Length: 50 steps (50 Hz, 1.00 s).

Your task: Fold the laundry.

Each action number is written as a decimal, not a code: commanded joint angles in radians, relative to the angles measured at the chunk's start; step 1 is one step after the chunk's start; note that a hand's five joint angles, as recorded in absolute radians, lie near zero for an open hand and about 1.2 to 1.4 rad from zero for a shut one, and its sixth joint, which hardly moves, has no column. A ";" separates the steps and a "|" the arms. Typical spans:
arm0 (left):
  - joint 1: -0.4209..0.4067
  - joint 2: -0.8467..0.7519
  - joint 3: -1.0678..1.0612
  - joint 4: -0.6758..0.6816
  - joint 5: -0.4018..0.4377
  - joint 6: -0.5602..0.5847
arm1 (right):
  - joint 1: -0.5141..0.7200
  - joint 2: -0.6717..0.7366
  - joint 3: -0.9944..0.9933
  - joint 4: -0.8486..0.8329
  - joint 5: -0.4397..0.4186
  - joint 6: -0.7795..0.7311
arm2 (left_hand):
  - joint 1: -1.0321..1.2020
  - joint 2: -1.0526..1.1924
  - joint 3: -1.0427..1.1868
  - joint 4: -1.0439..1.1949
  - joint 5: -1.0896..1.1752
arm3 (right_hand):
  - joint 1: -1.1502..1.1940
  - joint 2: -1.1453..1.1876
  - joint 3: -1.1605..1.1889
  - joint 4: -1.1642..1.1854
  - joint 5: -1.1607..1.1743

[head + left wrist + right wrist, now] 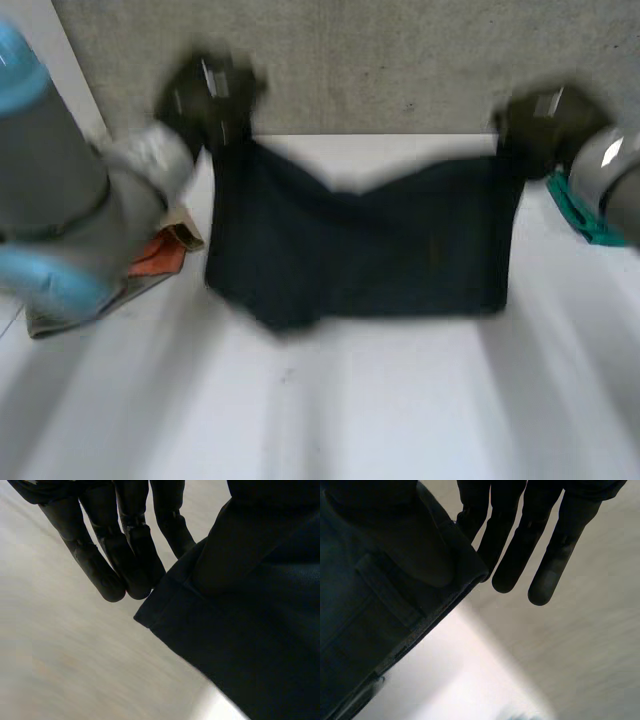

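Robot's left hand (210, 95) & right hand (545, 125) each pinched a top corner of the dark garment (360, 250), hung spread over the white table (400, 400); spreading step, next prob. needs laying it flat, hands in sync.

No legible text or labels

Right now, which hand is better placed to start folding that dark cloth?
Right, narrowly. Each pinches a far corner of the dark cloth, but the edge below the right hand runs straight, while below the left hand it bunches beside the other cloths.
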 commanded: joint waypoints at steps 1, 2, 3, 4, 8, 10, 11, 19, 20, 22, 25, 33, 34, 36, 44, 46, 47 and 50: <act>0.041 -0.050 0.325 0.176 -0.073 -0.128 | 0.010 -0.061 -0.098 -0.442 0.078 0.168 | 0.259 0.198 0.206 0.201 0.219 | 0.297 0.224 0.203 0.197 0.203; 0.044 -0.053 0.336 0.172 -0.069 -0.141 | 0.012 -0.061 -0.095 -0.468 0.078 0.168 | 0.259 0.198 0.206 0.201 0.219 | 0.297 0.224 0.203 0.197 0.203; 0.047 -0.059 0.348 0.159 -0.065 -0.157 | 0.016 -0.058 -0.098 -0.491 0.078 0.165 | 0.259 0.198 0.206 0.201 0.219 | 0.297 0.224 0.203 0.197 0.203; 0.048 -0.061 0.348 0.152 -0.065 -0.164 | 0.018 -0.055 -0.100 -0.491 0.078 0.165 | 0.259 0.198 0.206 0.201 0.219 | 0.297 0.224 0.203 0.197 0.203; 0.050 -0.058 0.305 0.124 -0.068 -0.179 | 0.028 -0.017 -0.109 -0.464 0.075 0.162 | 0.259 0.198 0.206 0.201 0.219 | 0.297 0.224 0.203 0.197 0.203; 0.054 -0.058 0.236 0.122 -0.074 -0.185 | 0.033 0.011 -0.101 -0.427 0.072 0.158 | 0.259 0.198 0.206 0.201 0.219 | 0.297 0.224 0.203 0.197 0.203; 0.056 -0.055 0.210 0.125 -0.069 -0.185 | 0.033 0.022 -0.095 -0.412 0.072 0.158 | 0.259 0.198 0.206 0.201 0.219 | 0.297 0.224 0.203 0.197 0.203; 0.059 -0.081 -0.089 0.187 -0.034 -0.197 | 0.039 0.144 0.069 -0.301 0.072 0.132 | 0.259 0.198 0.206 0.201 0.219 | 0.297 0.224 0.203 0.197 0.203; 0.058 -0.088 -0.121 0.191 -0.028 -0.201 | 0.035 0.157 0.095 -0.297 0.072 0.125 | 0.259 0.198 0.206 0.201 0.219 | 0.297 0.224 0.203 0.197 0.203; 0.047 -0.117 -0.213 0.195 -0.010 -0.210 | 0.025 0.187 0.171 -0.290 0.070 0.114 | 0.259 0.198 0.206 0.201 0.219 | 0.297 0.224 0.203 0.197 0.203; 0.029 -0.142 -0.329 0.191 0.013 -0.217 | 0.007 0.209 0.272 -0.284 0.067 0.100 | 0.259 0.198 0.206 0.201 0.219 | 0.297 0.224 0.203 0.197 0.203; 0.021 -0.050 -0.526 0.146 0.079 -0.230 | -0.011 0.140 0.452 -0.212 -0.002 0.028 | 0.259 0.198 0.206 0.201 0.219 | 0.297 0.224 0.203 0.197 0.203; 0.019 -0.032 -0.540 0.124 0.088 -0.231 | -0.014 0.125 0.460 -0.189 -0.012 0.011 | 0.259 0.198 0.206 0.201 0.219 | 0.297 0.224 0.203 0.197 0.203; 0.018 0.032 -0.581 0.046 0.110 -0.227 | -0.027 0.070 0.471 -0.078 -0.034 -0.047 | 0.259 0.198 0.206 0.201 0.219 | 0.297 0.224 0.203 0.197 0.203; -0.045 0.215 -0.671 -0.363 0.145 -0.208 | -0.087 -0.066 0.443 0.439 -0.061 -0.266 | 0.259 0.198 0.206 0.201 0.219 | 0.297 0.224 0.203 0.197 0.203; -0.065 0.229 -0.678 -0.434 0.144 -0.196 | -0.106 -0.081 0.445 0.534 -0.063 -0.317 | 0.259 0.198 0.206 0.201 0.219 | 0.297 0.224 0.203 0.197 0.203; -0.085 0.231 -0.683 -0.497 0.136 -0.181 | -0.123 -0.092 0.449 0.608 -0.065 -0.363 | 0.259 0.198 0.206 0.201 0.219 | 0.297 0.224 0.203 0.197 0.203; -0.105 0.225 -0.681 -0.559 0.125 -0.156 | -0.140 -0.095 0.454 0.627 -0.086 -0.423 | 0.259 0.198 0.206 0.201 0.219 | 0.297 0.224 0.203 0.197 0.203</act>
